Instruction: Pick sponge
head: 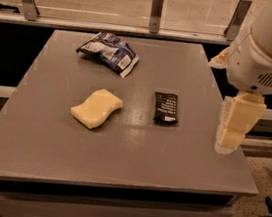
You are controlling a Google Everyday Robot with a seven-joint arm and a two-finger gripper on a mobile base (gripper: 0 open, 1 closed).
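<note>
The sponge (96, 108) is a pale yellow foam block with wavy sides, lying flat left of the middle of the grey table (119, 153). My gripper (234, 127) hangs from the white arm over the table's right edge, well to the right of the sponge and above the surface. Its pale yellow fingers point down. It holds nothing that I can see.
A small flat black packet (166, 107) lies between the sponge and the gripper. A crumpled blue and white bag (108, 51) lies at the back of the table. A rail with metal posts (157, 3) runs behind the table.
</note>
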